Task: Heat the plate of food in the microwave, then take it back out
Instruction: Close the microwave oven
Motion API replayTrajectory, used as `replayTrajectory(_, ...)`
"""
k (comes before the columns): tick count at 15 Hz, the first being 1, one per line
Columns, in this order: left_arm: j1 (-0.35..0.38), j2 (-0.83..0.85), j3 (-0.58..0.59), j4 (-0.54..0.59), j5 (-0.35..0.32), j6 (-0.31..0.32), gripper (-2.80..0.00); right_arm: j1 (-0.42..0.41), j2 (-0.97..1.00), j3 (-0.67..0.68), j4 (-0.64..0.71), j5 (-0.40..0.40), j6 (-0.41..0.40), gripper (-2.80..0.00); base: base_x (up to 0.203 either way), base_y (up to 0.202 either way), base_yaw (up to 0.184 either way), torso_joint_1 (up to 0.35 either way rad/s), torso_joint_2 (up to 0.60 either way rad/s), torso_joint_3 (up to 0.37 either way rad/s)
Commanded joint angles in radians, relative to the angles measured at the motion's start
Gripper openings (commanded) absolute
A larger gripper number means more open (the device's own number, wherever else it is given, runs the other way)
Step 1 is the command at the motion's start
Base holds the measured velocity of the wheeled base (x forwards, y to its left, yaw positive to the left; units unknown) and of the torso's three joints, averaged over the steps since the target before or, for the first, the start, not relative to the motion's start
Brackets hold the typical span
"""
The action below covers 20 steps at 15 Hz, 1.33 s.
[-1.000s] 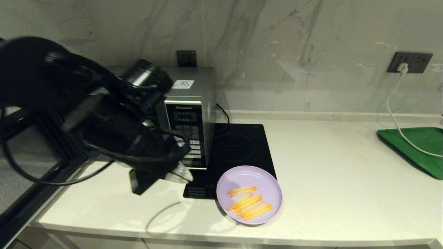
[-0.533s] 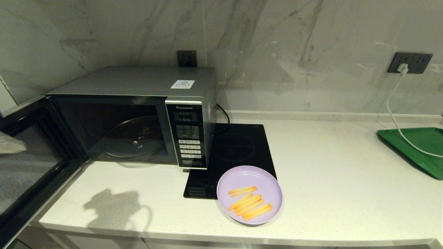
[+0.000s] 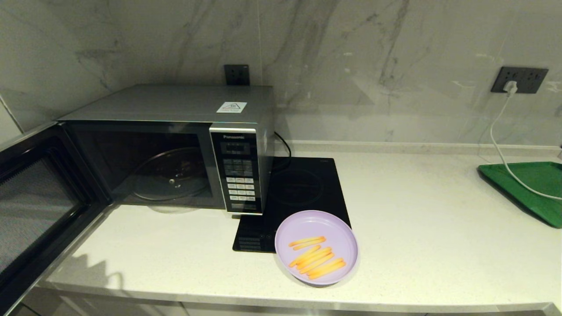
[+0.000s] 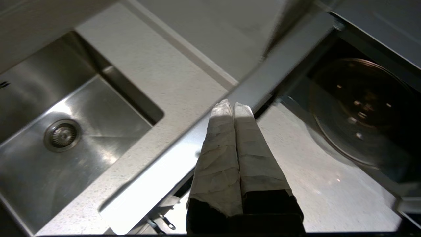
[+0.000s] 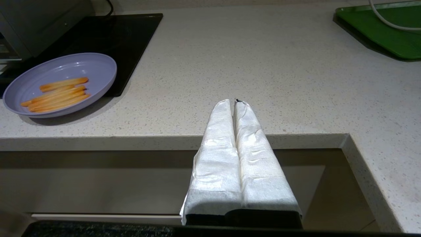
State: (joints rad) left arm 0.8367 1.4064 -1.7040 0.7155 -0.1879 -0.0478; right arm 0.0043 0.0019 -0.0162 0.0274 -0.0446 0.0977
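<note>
Microwave: you see the microwave (image 3: 175, 145) at about 10 o'clock on the worktop (image 3: 417, 228) in your head view, backed against the marble wall. Its door (image 3: 39, 206) hangs wide open toward 8 o'clock, and the glass turntable (image 3: 169, 180) inside lies bare.

Button panel: your button panel (image 3: 239, 175) faces you at the microwave's 3 o'clock end, just beside the black hob (image 3: 303, 188).

Plate of food: the plate of food (image 3: 316, 247) sits at roughly 6 o'clock of the head view, outside the microwave. It rests partly on the hob's near corner and partly on the worktop, with the orange fries (image 3: 317, 258) lying flat in a loose bunch.

Left gripper: your left gripper (image 4: 233, 107) shows only in its own wrist view. Its padded fingers (image 4: 218, 154) are pressed together with nothing between them. It hovers over the top edge of the open door, with the steel sink (image 4: 62, 131) on one side of that edge and the turntable (image 4: 361, 108) on the other.

Right gripper: your right gripper (image 5: 234, 104) hangs by the front edge of the worktop, well apart from the plate (image 5: 62, 84). Its wrapped fingers (image 5: 253, 158) are closed on each other and carry nothing.

Green tray: you find the green tray (image 3: 527, 188) at 3 o'clock, with a white cable (image 3: 505, 145) running across it up to the wall socket (image 3: 520, 79).
</note>
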Motion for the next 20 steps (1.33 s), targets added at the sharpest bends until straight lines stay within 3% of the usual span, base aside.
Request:
replayTrajectory(1,0.049,0.06,0.002,-0.004,0.006,0.007,-2.8,0.0,0.0,-0.001,0.0,0.0,0.001,-2.8,0.0,0.0,0.0,0.0,0.0,0.0)
replayTrajectory(7,0.161,0.236,0.014,0.017,0.059,-0.004,-2.8,0.0,0.0,0.0,0.0,0.0,0.001,-2.8,0.0,0.0,0.0,0.0,0.0,0.005)
replayTrajectory(11,0.185,0.304,0.025,0.128,0.06,-0.079,-2.8,0.0,0.0,0.001,0.0,0.0,0.001,-2.8,0.0,0.0,0.0,0.0,0.0,0.0)
replayTrajectory(14,0.177,0.294,0.052,0.157,0.051,-0.082,-2.8,0.0,0.0,0.0,0.0,0.0,0.001,-2.8,0.0,0.0,0.0,0.0,0.0,0.0)
replayTrajectory(20,0.05,0.205,0.081,0.198,0.047,-0.118,-2.8,0.0,0.0,0.001,0.0,0.0,0.001,-2.8,0.0,0.0,0.0,0.0,0.0,0.0)
